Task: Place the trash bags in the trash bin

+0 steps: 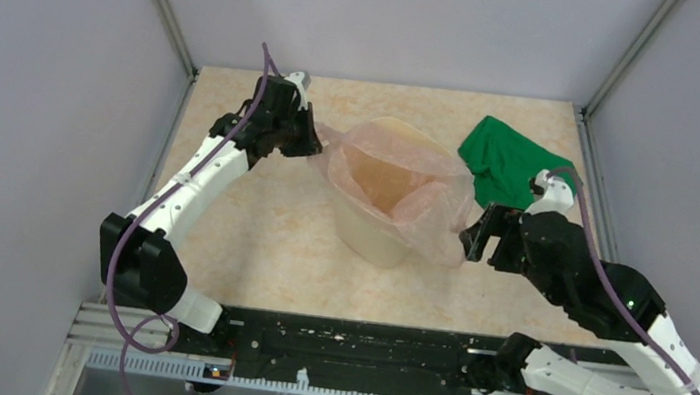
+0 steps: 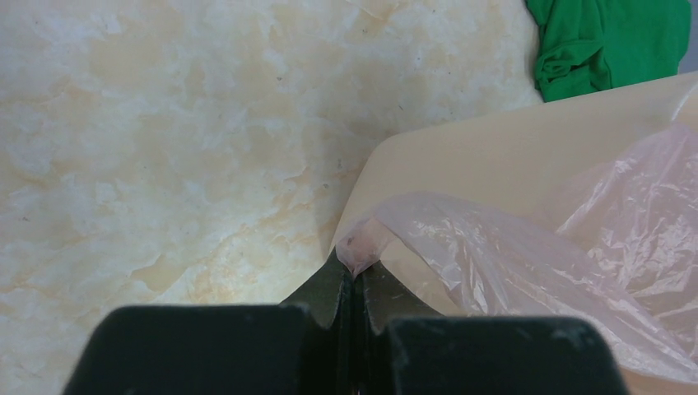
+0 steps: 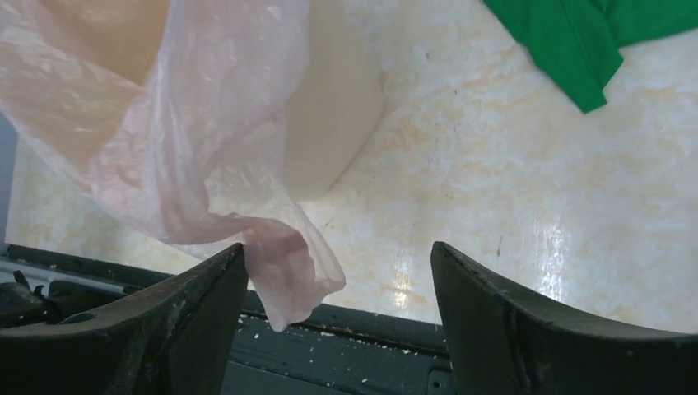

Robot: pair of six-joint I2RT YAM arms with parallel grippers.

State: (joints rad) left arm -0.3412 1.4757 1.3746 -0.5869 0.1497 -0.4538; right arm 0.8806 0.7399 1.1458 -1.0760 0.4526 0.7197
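The cream-beige trash bin (image 1: 373,236) stands mid-table with the pale-pink trash bag (image 1: 399,178) draped in and over its mouth. My left gripper (image 1: 313,141) is at the bin's left rim, shut on a corner of the bag (image 2: 362,239); the bin wall (image 2: 494,156) shows behind it. My right gripper (image 1: 478,235) is open at the bin's right side. A loose flap of the bag (image 3: 280,255) hangs between its jaws beside the left finger (image 3: 206,296), not pinched. The bin's side (image 3: 329,123) shows in the right wrist view.
A crumpled green cloth (image 1: 507,161) lies on the table behind and to the right of the bin; it also shows in the left wrist view (image 2: 609,41) and the right wrist view (image 3: 593,41). Grey walls enclose the table. A black rail (image 1: 348,343) runs along the near edge.
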